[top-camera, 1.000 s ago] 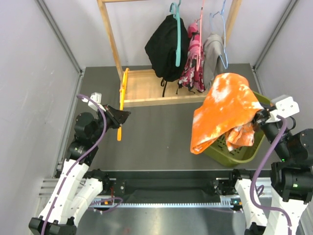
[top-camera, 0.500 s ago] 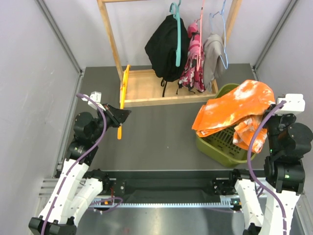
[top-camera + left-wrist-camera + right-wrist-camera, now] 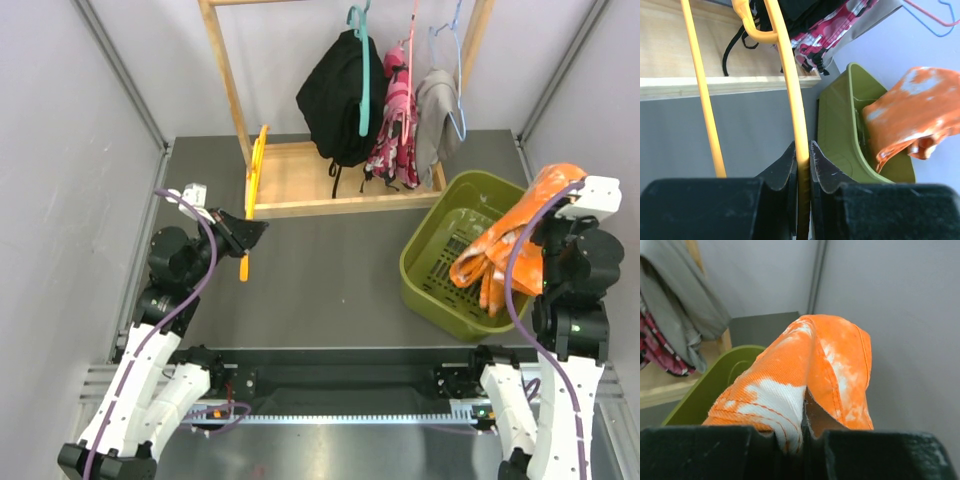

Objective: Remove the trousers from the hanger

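Now my right gripper pinches the orange trousers, which drape down-left from its fingers into the green basket. My left gripper clamps the yellow hanger.

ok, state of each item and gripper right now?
Orange trousers: off hanger, held by right gripper, draped over basket rim.
Black trousers: hanging on rack.
Floral trousers: hanging on rack.
Grey trousers: hanging on rack.
Yellow hanger: empty, clamped in left gripper.
Basket: upright.
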Tool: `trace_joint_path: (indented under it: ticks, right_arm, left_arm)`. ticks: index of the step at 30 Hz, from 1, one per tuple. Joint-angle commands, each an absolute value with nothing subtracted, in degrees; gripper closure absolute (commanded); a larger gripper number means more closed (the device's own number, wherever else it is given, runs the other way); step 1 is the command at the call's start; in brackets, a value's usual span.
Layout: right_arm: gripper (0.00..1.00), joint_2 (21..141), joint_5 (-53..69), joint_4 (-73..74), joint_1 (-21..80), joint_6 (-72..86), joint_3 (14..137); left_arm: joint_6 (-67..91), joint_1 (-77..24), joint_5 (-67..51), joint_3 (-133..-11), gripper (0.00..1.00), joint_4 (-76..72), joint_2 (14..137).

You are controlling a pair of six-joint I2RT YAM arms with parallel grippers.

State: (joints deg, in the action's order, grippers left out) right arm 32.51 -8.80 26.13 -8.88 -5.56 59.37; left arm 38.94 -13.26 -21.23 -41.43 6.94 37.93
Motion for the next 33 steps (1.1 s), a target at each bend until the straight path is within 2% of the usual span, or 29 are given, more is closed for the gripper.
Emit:
trace_joint_path:
  ticks: [1, 2, 7, 10, 11, 13, 14, 16, 17, 18, 19, 26, 33]
  right_arm:
    - [0.99, 32.87, 2.78, 14.07, -9.67, -2.02, 55.57]
    - [0.95, 33.05, 7.34, 13.54, -9.67, -1.59, 54.59]
    - [0.87, 37.43, 15.46, 9.32, -9.67, 2.01, 50.63]
    - [0.76, 40.95, 18.36, 8.88, -9.67, 4.3, 48.18]
    - [0.64, 41.91, 19.76, 8.44, -9.67, 4.74, 47.12]
    - [0.48, 42.36, 20.74, 8.26, -9.67, 4.05, 44.23]
    - [0.3, 42.36, 20.83, 8.26, -9.67, 3.35, 43.43]
    - [0.17, 41.93, 20.66, 8.79, -9.67, 2.29, 42.19]
    - [0.07, 41.58, 20.65, 9.22, -9.75, 0.98, 42.01]
    - [0.03, 40.96, 21.09, 9.49, -9.93, 0.53, 42.27]
    - [0.0, 40.78, 21.44, 9.84, -10.02, -1.21, 42.62]
    - [0.0, 38.85, 32.85, 14.15, -10.46, -10.18, 47.19]
    - [0.0, 36.83, 34.37, 14.42, -11.6, -10.02, 43.52]
  left_arm:
    - [37.88, -13.1, -22.94, -46.22, 1.0, 0.97, 38.32]
    - [37.88, -13.01, -23.03, -46.67, 1.0, 0.88, 38.49]
    - [38.67, -13.01, -23.73, -48.95, 1.0, 0.44, 39.64]
    - [40.07, -13.1, -23.82, -49.31, 1.0, -2.02, 40.34]
    - [41.21, -13.01, -23.73, -49.31, 1.0, -3.5, 40.69]
    - [42.62, -13.01, -23.73, -49.31, 1.0, -4.91, 41.22]
    - [43.32, -13.09, -23.73, -49.39, 1.0, -6.4, 42.0]
    - [45.7, -13.01, -23.91, -49.92, 1.0, -7.73, 42.97]
    - [46.31, -13.01, -24.08, -50.18, 1.0, -8.87, 44.2]
    - [47.36, -13.01, -24.43, -51.06, 1.0, -9.49, 44.82]
    - [47.81, -13.01, -24.52, -51.59, 1.0, -9.58, 45.52]
    - [50.27, -13.01, -23.91, -59.14, 1.0, -10.55, 54.57]
    - [53.52, -13.01, -21.36, -68.88, 1.0, -15.28, 65.98]
